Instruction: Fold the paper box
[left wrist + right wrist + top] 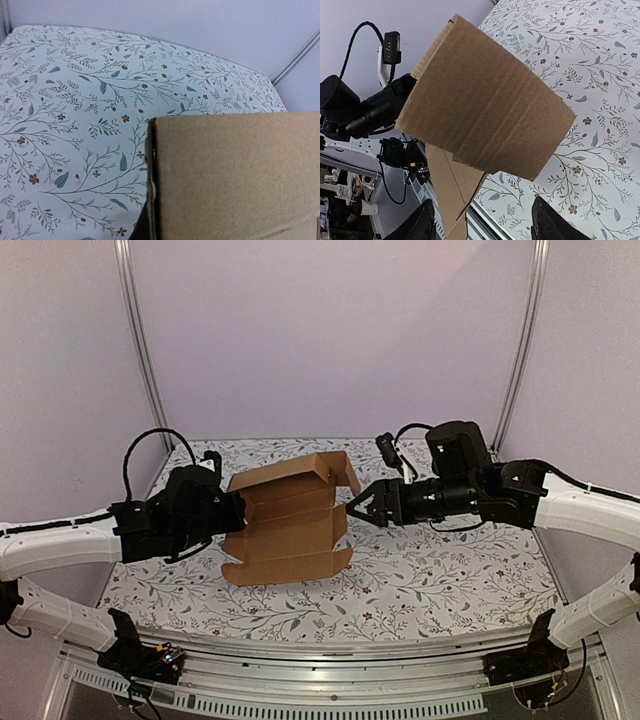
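the right gripper (357, 508) stands with its jaws spread, grasping nothing, its tips just beside the right edge of the paper box (290, 525), a plain brown die-cut cardboard sheet with flaps and notches. the left gripper (233, 512) is clenched on the sheet's left edge and holds it tilted above the white floral-printed tablecloth (430, 580), between the two arms. the task looks early: creases show and some panels bend up, but no wall is closed and no flap tucked. no brand, label or writing shows on the cardboard.
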`<action>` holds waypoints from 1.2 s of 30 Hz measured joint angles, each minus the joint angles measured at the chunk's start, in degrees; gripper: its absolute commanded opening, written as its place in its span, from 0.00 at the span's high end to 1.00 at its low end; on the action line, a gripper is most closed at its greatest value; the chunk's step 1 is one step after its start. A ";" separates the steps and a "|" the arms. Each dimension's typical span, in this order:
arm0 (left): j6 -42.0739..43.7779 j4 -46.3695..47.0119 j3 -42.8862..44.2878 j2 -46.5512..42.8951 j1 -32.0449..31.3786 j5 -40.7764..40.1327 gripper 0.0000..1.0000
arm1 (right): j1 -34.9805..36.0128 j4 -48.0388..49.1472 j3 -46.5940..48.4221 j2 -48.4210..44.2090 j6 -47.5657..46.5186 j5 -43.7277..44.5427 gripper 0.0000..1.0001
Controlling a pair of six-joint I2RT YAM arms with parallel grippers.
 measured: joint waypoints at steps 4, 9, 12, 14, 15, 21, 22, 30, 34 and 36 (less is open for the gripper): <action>1.53 -0.02 0.00 -0.15 0.04 -1.29 1.00 | 0.00 0.61 1.25 2.25 2.58 0.00 0.39; 2.43 0.02 0.00 -0.96 0.04 -2.14 1.00 | 0.00 1.38 1.84 4.81 5.18 -0.02 0.42; 2.86 0.04 0.00 -1.11 0.04 -2.29 1.00 | 0.00 1.81 1.84 6.16 6.71 -0.17 0.45; 3.04 0.00 0.00 -1.11 0.04 -2.29 1.00 | 0.00 2.47 1.84 6.73 7.65 -0.42 0.48; 3.08 0.02 0.00 -1.11 0.04 -2.29 1.00 | 0.00 2.95 1.84 6.95 8.02 -0.50 0.50; 2.97 0.02 0.02 -1.11 0.04 -2.21 1.00 | 0.02 5.70 1.79 7.56 10.36 -1.66 0.64; 2.86 0.04 0.02 -1.11 0.04 -2.14 1.00 | 0.02 6.16 1.73 7.56 10.69 -1.86 0.66; 0.94 0.04 0.13 -1.36 0.09 -0.52 1.00 | 0.02 8.50 -0.22 7.56 12.20 -2.58 0.80; 0.11 0.04 0.13 -1.70 0.28 0.39 1.00 | 0.02 9.03 -1.18 7.45 12.37 -2.67 0.89; -0.52 0.07 0.13 -1.92 0.52 1.07 1.00 | 0.02 9.22 -1.86 7.10 12.46 -2.64 0.93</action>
